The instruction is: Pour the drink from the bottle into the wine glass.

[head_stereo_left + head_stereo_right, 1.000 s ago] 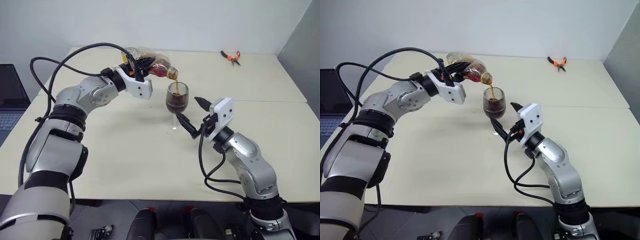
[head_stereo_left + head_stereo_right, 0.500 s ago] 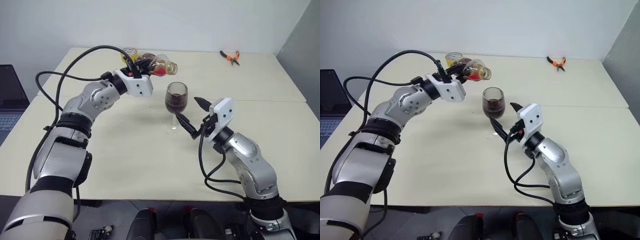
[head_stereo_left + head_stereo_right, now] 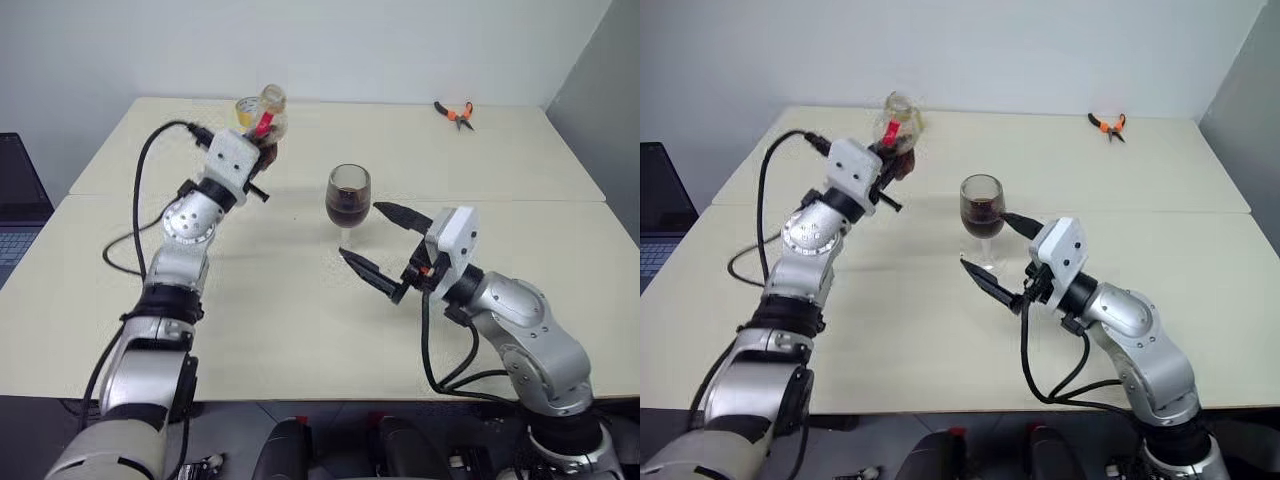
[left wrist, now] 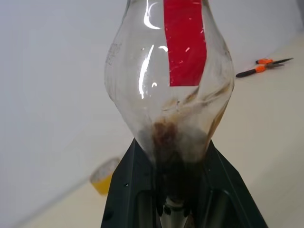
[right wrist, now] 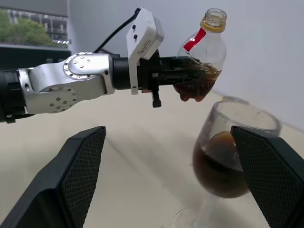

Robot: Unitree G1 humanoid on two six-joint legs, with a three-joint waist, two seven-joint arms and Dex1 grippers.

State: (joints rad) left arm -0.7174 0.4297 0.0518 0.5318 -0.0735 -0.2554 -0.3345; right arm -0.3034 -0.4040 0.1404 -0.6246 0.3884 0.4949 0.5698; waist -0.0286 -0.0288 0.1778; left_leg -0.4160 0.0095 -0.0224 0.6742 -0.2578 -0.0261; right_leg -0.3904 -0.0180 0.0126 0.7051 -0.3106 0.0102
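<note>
Left claw [image 5: 164,76] clamped tight on the belly of the bottle [image 3: 267,118], held upright and off the desk [image 3: 300,330], open mouth up, a little dark drink [image 5: 197,85] pooled at the bottom. Right claw [image 3: 388,252] spread wide, holding nothing, fingers pointing toward the glass [image 3: 347,198] from just beside it, one tip near the bowl, the other about as high, off to the side.

Glass standing on the desk between the two arms, roughly half full of drink; pouring looks essentially done.

Risks from here: a nudge from the right claw's near fingertip could tip the tall, thin-stemmed glass and spill everything. Setting the bottle down carelessly could topple it too, uncapped and with a rounded belly, sending out the dregs. Soft plastic squeezed hard may also slip or buckle on release.

Left arm stretched forward and up, forearm rising, bottle well apart from the glass. Right arm bent at the elbow, forearm over the desk. Pliers [image 3: 455,113] far off near the back edge.
</note>
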